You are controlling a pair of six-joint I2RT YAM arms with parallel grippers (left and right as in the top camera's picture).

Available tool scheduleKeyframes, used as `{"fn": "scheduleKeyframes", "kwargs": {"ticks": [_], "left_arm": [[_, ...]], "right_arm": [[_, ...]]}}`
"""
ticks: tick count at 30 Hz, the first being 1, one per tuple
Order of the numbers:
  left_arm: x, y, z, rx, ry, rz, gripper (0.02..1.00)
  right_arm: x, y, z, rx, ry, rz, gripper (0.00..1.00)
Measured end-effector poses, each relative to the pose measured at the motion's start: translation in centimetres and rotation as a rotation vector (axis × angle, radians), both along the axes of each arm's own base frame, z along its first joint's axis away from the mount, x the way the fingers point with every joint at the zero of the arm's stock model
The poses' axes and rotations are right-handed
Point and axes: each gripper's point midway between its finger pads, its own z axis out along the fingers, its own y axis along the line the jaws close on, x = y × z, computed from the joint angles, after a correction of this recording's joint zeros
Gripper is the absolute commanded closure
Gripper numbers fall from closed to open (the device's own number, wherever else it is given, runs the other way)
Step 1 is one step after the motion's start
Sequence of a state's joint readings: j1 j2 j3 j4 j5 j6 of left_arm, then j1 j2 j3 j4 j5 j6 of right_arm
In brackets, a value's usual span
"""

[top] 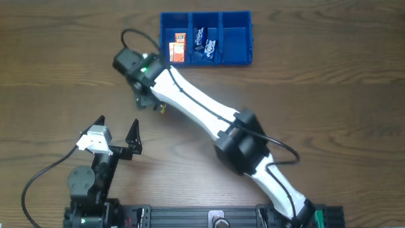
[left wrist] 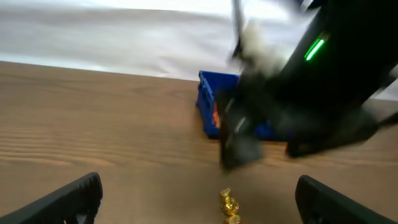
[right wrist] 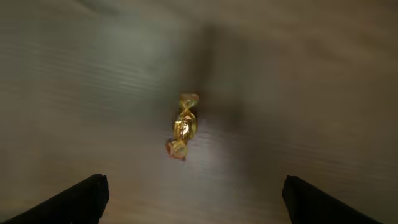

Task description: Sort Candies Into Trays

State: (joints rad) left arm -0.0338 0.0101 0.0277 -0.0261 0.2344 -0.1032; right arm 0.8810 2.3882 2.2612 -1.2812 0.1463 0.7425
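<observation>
Right wrist view: a gold foil-wrapped candy (right wrist: 181, 126) lies flat on the wooden counter (right wrist: 323, 74), both twisted ends showing, nothing touching it.
Candy location: near the blue three-compartment tray (top: 209, 64), apart from it, off the end compartment that holds the orange candies (top: 178, 49), on the arm-base side.
Tray contents: orange candies in that end compartment; dark blue candies (top: 206, 43) in the middle one.
Right tool (right wrist: 193, 199): fingers spread wide, holding nothing, hanging above the candy with the candy roughly between them.
Left tool (top: 117, 136): fingers spread wide, holding nothing, well apart from the tray on the arm-base side.
Handling, judged: very light, with a small hard core; the foil is likely smooth and slippery, and the twisted ends are soft and will crumple.
Grip point, judged: across the thick middle of the body, pads on its long sides; the ends offer no firm hold.
Risk, judged: an off-centre pinch may squirt it sideways along the counter.
</observation>
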Motion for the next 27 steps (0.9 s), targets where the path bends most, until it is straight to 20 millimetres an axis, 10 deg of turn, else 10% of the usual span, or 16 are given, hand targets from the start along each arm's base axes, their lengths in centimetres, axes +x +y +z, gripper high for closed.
{"fn": "scheduleKeyframes", "kwargs": {"ticks": [4, 16, 21, 27], "left_arm": [[0.0, 0.0, 0.0, 0.0, 0.0, 0.0, 0.02], [0.0, 0.0, 0.0, 0.0, 0.0, 0.0, 0.02], [0.0, 0.0, 0.0, 0.0, 0.0, 0.0, 0.02], [0.0, 0.0, 0.0, 0.0, 0.0, 0.0, 0.02]], "right_arm": [[-0.4, 0.3, -5.5, -0.027, 0.09, -0.042, 0.143], [1.1, 0.6, -7.0, 0.024, 0.094, -0.131, 0.358], [0.9, 0.5, -7.9, 0.013, 0.111, -0.138, 0.711], [0.7, 0.6, -7.9, 0.018, 0.118, -0.136, 0.855]]}}
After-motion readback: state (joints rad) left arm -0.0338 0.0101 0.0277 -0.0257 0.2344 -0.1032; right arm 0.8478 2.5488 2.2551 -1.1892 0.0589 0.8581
